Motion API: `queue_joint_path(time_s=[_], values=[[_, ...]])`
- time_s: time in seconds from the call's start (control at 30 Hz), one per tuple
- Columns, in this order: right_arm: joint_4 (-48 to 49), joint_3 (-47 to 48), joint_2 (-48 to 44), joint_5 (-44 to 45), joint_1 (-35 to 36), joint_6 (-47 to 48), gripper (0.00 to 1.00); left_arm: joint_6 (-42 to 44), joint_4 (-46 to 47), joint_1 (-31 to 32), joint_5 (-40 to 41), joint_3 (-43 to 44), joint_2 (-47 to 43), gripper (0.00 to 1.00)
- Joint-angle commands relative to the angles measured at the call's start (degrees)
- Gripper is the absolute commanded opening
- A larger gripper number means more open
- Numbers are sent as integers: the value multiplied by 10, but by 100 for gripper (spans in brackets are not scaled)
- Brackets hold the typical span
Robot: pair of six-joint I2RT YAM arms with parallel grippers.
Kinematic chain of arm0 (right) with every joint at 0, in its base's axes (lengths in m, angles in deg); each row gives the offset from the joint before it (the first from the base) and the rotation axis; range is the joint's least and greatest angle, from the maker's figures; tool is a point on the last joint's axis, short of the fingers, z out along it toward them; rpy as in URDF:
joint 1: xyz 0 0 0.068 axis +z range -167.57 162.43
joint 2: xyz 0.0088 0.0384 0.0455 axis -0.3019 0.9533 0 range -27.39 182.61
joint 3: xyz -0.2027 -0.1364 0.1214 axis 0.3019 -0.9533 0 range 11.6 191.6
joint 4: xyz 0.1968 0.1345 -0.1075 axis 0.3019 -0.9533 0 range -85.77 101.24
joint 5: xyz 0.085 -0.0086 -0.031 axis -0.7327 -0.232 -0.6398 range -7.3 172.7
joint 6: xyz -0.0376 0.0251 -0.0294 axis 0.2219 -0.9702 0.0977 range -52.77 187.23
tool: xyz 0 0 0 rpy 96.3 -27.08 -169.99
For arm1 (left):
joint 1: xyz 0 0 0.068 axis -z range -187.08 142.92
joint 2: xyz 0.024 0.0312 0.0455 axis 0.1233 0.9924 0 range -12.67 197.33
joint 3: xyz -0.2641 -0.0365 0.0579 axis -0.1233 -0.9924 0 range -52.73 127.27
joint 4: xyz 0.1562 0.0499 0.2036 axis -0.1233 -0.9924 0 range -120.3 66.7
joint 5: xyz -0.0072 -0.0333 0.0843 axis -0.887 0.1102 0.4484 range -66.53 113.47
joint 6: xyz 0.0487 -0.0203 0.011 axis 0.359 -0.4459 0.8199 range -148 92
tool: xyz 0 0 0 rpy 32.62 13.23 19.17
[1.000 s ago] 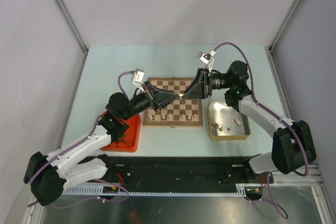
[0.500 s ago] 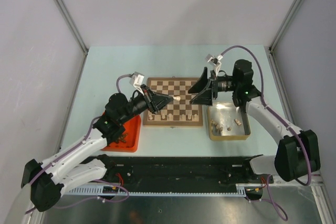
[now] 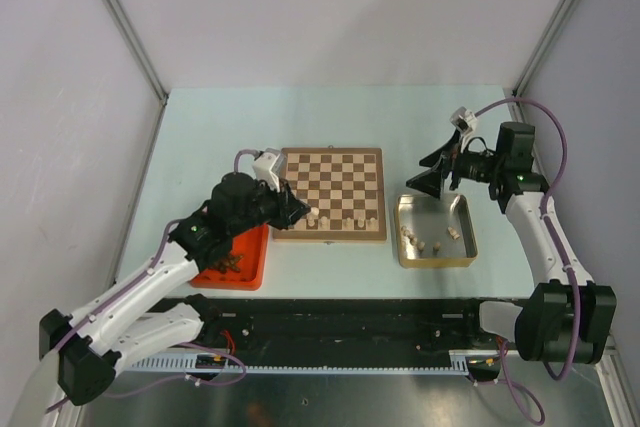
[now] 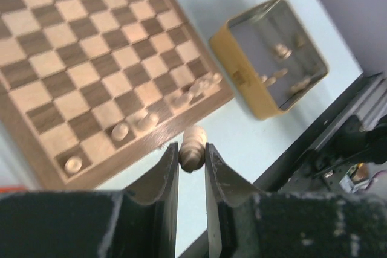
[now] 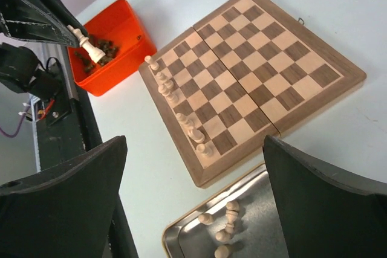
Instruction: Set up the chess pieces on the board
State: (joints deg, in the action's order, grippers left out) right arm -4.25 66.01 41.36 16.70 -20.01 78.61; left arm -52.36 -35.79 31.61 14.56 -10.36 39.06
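The table [image 3: 200, 137] under me is pale blue-green, and grey walls stand around it. Nearest to my bases, on the left side, is the red tray [image 3: 258, 257] with dark brown chessmen [image 3: 228, 265] lying in it. On the right side is the gold tin [image 3: 437, 264], which holds a few pale chessmen [image 3: 425, 240]. Between these two lies the board [image 3: 335, 172], flat, just beside the tray and near the tin.

My left gripper [image 4: 193, 149] hangs over the near left corner of the board. Its jaws are clamped on one pale chess piece [image 4: 193, 140], which is lifted off the surface. On the nearest row of the board stands a line of pale pieces [image 3: 345, 220], all upright.

Further away, my right gripper [image 3: 432, 175] is above the far edge of the tin. Its fingers [image 5: 66, 191] are wide apart and hold nothing.
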Motion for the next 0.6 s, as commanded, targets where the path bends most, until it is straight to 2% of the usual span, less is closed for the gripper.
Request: queue_joint_path(time_s=[0.0,0.3,0.57], values=[[-36,10,-16,27,-1,51,100,42,-76,-4,49,41,20,5],[-46,10,-10,43,-2,69,100,94,-140,-4,110,83,105,6],[-51,10,-9,47,-6,81,100,117,-142,-4,122,99,168,7]])
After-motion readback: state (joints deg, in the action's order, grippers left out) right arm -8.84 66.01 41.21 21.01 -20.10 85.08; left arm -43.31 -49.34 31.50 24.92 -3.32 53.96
